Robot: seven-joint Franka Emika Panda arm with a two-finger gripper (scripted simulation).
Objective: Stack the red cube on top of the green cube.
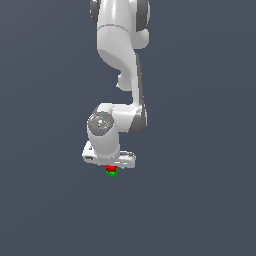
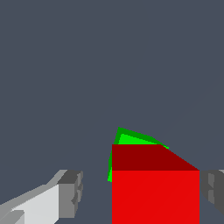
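My end effector (image 2: 140, 192) stood with its fingers apart: one grey-padded finger (image 2: 70, 192) was clear of the small bright-red cube (image 2: 155, 192), with bare table (image 2: 96, 192) between them, while the other pad sat right at the cube's opposite face; I could not tell whether it touched. The red cube lay on top of the small bright-green cube (image 2: 131, 138), turned slightly askew to it, so green edges peeked from beneath. In the exterior view, the stack, red (image 1: 110, 168) over green (image 1: 112, 174), sat just below my white wrist, on the dark grey table (image 1: 200, 210).
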